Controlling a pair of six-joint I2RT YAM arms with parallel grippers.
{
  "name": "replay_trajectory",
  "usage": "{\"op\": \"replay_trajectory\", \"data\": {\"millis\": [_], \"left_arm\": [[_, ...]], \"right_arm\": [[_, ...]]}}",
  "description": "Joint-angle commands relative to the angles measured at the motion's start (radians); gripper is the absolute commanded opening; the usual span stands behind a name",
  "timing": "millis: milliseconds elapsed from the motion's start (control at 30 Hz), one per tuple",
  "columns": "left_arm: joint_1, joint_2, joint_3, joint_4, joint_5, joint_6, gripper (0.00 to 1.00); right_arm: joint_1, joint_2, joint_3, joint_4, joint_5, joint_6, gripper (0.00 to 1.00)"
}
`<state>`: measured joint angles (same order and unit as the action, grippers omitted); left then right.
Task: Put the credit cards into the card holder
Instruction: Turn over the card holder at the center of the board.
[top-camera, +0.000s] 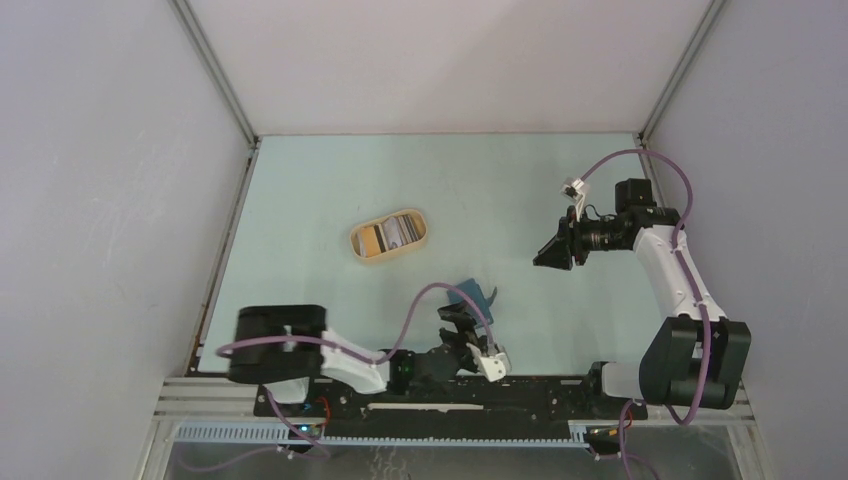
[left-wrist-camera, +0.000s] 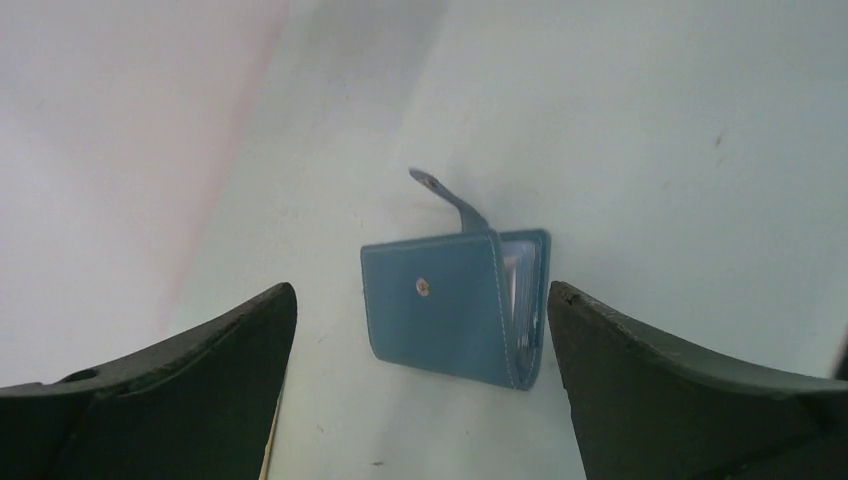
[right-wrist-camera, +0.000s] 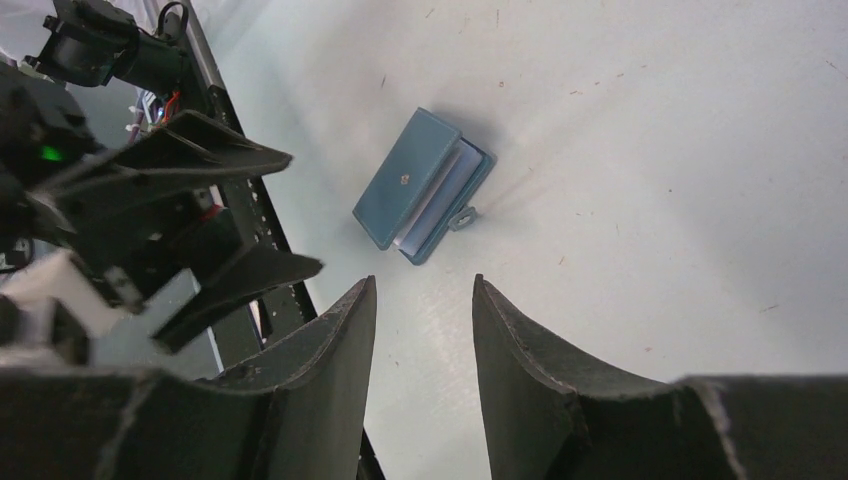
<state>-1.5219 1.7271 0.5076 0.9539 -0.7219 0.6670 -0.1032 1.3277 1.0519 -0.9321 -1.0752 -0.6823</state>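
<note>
While the cards (top-camera: 396, 232) are lying in the tan tray (top-camera: 354, 243) farther back, the left gripper (left-wrist-camera: 420, 290) is hanging wide open and empty beside the folded, unsnapped card holder (left-wrist-camera: 450, 305) on the table's (top-camera: 300, 200) near side. It is looking light, floppy and slick, so I am guessing its stitched spine is offering the surest pinch; the right gripper (right-wrist-camera: 420, 282) is hovering farther right, jaws half apart, empty.

Left arm (top-camera: 350, 365), right arm (top-camera: 675, 265): white links, black joint housings, purple cables (top-camera: 438, 286) looped alongside; dark wedge-shaped fingers (left-wrist-camera: 200, 390), scuffed edges.
</note>
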Motion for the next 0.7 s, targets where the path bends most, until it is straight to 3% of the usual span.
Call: {"op": "replay_trajectory", "data": {"millis": [0, 233, 367, 467, 533, 667], "left_arm": [[-0.005, -0.22, 0.0, -0.282, 0.146, -0.299, 1.0], [0.039, -0.411, 0.084, -0.607, 0.345, -0.533, 1.0], [0.104, -0.517, 0.093, -0.664, 0.463, -0.602, 1.0], [0.175, -0.621, 0.058, -0.651, 0.517, -0.659, 1.0], [0.224, -0.694, 0.025, -0.632, 0.557, -0.711, 1.0], [0.344, -0.822, -0.051, -0.573, 0.641, -0.812, 1.0]], "right_arm": [[0.001, -0.022, 0.007, 0.0, -0.001, 0.002, 0.49], [0.058, -0.095, 0.009, 0.03, 0.076, -0.021, 0.5], [0.155, -0.175, 0.032, 0.063, 0.195, -0.038, 0.52], [0.183, -0.211, 0.072, 0.065, 0.234, -0.024, 0.73], [0.175, -0.212, 0.095, 0.062, 0.193, 0.042, 0.99], [0.202, -0.104, 0.147, -0.016, 0.073, 0.082, 1.0]]}}
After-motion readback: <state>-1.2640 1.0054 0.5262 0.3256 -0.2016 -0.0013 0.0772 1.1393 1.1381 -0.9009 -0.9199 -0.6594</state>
